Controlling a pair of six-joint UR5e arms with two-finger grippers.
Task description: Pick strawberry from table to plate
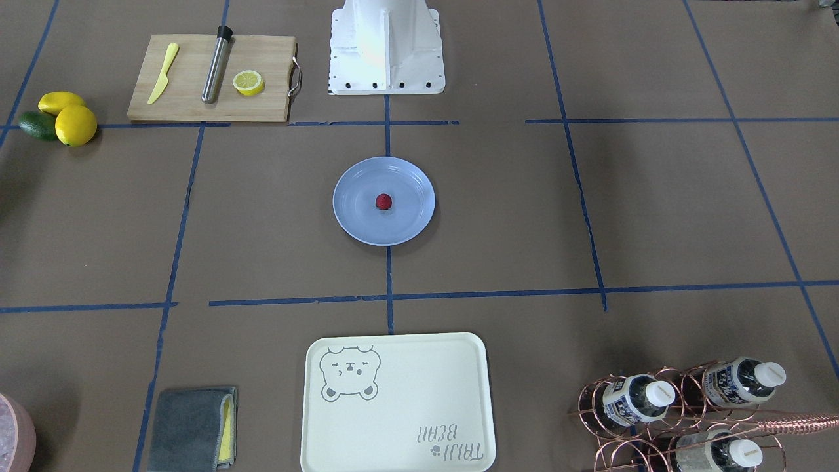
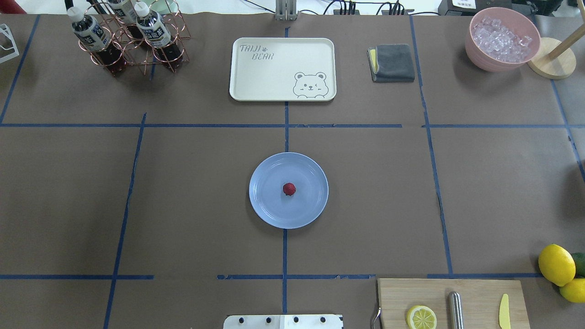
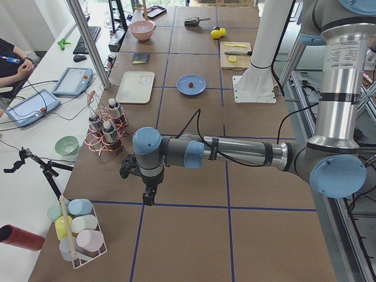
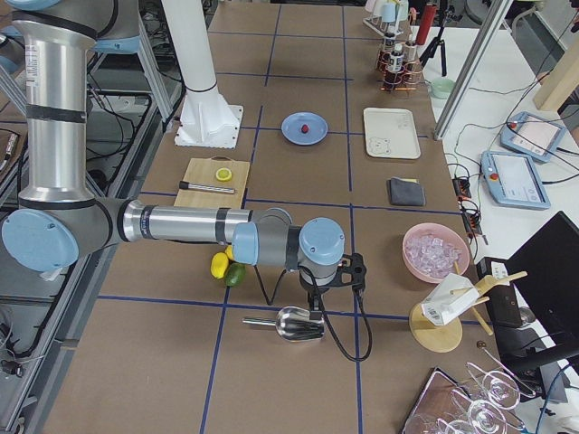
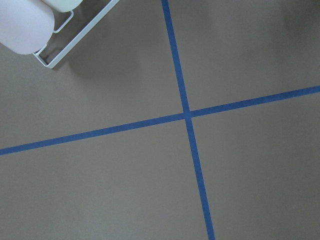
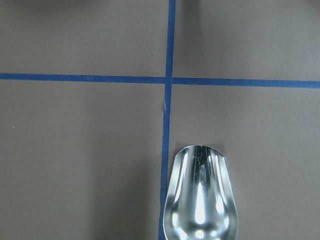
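Note:
The dark-red strawberry (image 1: 383,201) (image 2: 289,188) lies near the middle of the light-blue plate (image 1: 354,223) (image 2: 269,210), which sits at the centre of the brown table (image 1: 590,196). Neither gripper shows in the overhead or front-facing views. My left gripper (image 3: 148,197) hangs over the table's left end, far from the plate, pointing down beside a bottle rack. My right gripper (image 4: 312,303) hangs over the right end, high above a metal scoop (image 4: 294,324). From these side views I cannot tell whether either is open or shut.
A cutting board (image 2: 452,304) holds a lemon half (image 2: 421,317), a metal rod and a yellow knife. Lemons (image 2: 556,264) and an avocado lie beside it. A bear-print tray (image 2: 282,68), grey cloth (image 2: 393,63), bottle rack (image 2: 132,41) and ice bowl (image 2: 502,39) line the far side.

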